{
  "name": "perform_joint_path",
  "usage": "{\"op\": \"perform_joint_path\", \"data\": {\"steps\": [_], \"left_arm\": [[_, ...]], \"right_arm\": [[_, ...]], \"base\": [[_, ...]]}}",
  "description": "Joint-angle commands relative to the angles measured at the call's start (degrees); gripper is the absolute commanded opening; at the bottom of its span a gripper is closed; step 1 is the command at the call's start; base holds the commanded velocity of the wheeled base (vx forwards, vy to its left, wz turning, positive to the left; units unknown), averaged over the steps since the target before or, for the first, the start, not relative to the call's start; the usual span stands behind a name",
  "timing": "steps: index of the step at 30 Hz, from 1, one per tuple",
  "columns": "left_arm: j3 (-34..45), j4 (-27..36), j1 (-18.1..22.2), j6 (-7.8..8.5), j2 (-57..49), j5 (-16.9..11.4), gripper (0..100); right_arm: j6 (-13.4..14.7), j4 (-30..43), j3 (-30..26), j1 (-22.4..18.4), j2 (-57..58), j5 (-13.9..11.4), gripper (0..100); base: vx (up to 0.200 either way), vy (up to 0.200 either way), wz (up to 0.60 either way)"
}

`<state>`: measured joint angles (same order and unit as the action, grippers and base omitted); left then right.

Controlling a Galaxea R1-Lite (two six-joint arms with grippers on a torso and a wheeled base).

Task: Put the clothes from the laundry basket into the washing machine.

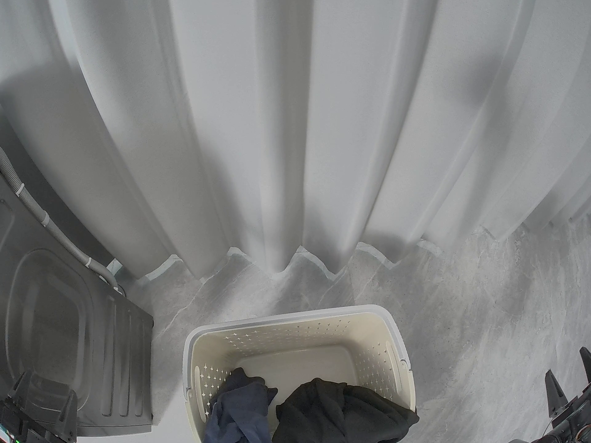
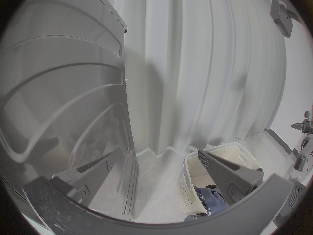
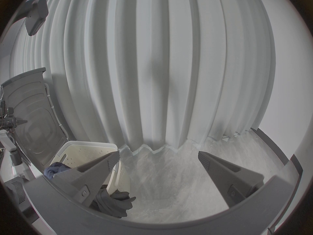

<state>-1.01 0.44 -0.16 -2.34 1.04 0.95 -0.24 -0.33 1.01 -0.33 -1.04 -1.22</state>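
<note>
A cream laundry basket [image 1: 295, 318] stands on the floor right in front of me. It holds a navy garment [image 1: 240, 410] and a black garment [image 1: 345, 413] that drapes over the near rim. The grey washing machine [image 1: 55, 327] shows its side panel to the basket's left. My left gripper [image 2: 156, 155] hangs open and empty in front of the machine's side [image 2: 65, 108] panel. My right gripper [image 3: 158, 154] is open and empty over bare floor to the right of the basket [image 3: 88, 144]; its fingertips [image 1: 550, 376] show low at the right edge.
A white pleated curtain [image 1: 295, 124] hangs to the floor behind the basket and machine. A grey ribbed hose [image 1: 49, 223] runs down the machine's back edge. Grey marbled floor [image 1: 480, 315] lies open to the basket's right.
</note>
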Motion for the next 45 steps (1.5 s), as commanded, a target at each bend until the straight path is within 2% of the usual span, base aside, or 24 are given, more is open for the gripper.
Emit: {"op": "perform_joint_path", "data": {"steps": [1, 21, 45], "left_arm": [[0.8, 0.0, 0.0, -0.03, -0.8, 0.0, 100], [0.8, 0.0, 0.0, -0.03, -0.8, 0.0, 100], [0.8, 0.0, 0.0, -0.03, -0.8, 0.0, 100]], "right_arm": [[0.0, 0.0, -1.0, 0.0, 0.3, 0.0, 100], [0.0, 0.0, -1.0, 0.0, 0.5, 0.0, 100], [0.0, 0.0, -1.0, 0.0, 0.5, 0.0, 100]], "base": [[0.0, 0.0, 0.0], [0.0, 0.0, 0.0], [-0.2, 0.0, 0.0]]}}
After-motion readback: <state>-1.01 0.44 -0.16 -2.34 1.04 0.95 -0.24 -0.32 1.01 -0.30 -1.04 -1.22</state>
